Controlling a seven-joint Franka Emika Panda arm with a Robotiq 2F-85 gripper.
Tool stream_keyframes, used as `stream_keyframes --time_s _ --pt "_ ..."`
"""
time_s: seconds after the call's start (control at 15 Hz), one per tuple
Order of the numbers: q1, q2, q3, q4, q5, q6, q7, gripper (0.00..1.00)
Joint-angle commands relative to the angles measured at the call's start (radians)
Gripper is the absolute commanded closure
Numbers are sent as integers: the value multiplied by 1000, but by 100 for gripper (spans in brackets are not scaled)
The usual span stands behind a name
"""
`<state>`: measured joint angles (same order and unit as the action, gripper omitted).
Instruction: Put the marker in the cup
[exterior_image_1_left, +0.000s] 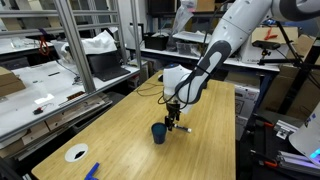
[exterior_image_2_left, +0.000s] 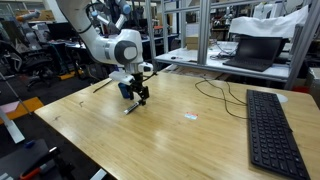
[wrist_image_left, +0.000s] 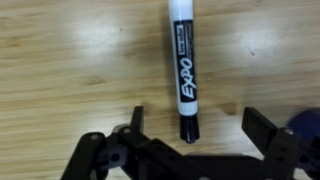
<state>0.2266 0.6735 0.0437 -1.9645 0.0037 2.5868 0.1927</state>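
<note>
Pincer (wrist_image_left: 198, 125) wide open, jaws well apart, clamped on nothing. Two black, blocky metal fingers (wrist_image_left: 135, 122) come up from the bottom edge of the wrist view. The marker (wrist_image_left: 183, 70) lies flat on the tabletop (wrist_image_left: 70, 60), running from top centre down to the gap between my jaws. Its lower end sits between them with a clear gap on each side, so no contact visible.

Marker: slim white cylinder with a black "EXPO" label along the barrel and a black cap at the lower end. Its upper tip is cut off by the frame edge. Tabletop is pale wood-grain laminate, smooth and matte.

Cup (wrist_image_left: 306, 128): only a dark navy sliver at the lower right edge of the wrist view, just past my right-hand finger, mostly cropped. In an exterior view the cup (exterior_image_1_left: 159, 132) stands upright at frame centre, small and plain, just beside the pincer, lower left of it. In an exterior view the marker (exterior_image_2_left: 131, 108) is a thin white-and-dark streak just under the pincer, too small for detail.

Can't tell whether my fingertips touch the tabletop. My linkage at the bottom of the wrist view is dark and hard to read.

Elsewhere there is a flat white ring (exterior_image_1_left: 76, 153) and a bright-blue flat object (exterior_image_1_left: 92, 170) at lower left, well apart from the cup, and a black keyboard (exterior_image_2_left: 272, 130) at right.
</note>
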Motion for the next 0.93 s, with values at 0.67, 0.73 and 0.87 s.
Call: stream_keyframes --time_s 0.67,0.73,0.87 --pt "29 7 -24 -8 -28 44 46 71" --pt "28 5 -22 -5 -28 40 44 79" --pt "30 3 -19 -2 -27 41 43 93"
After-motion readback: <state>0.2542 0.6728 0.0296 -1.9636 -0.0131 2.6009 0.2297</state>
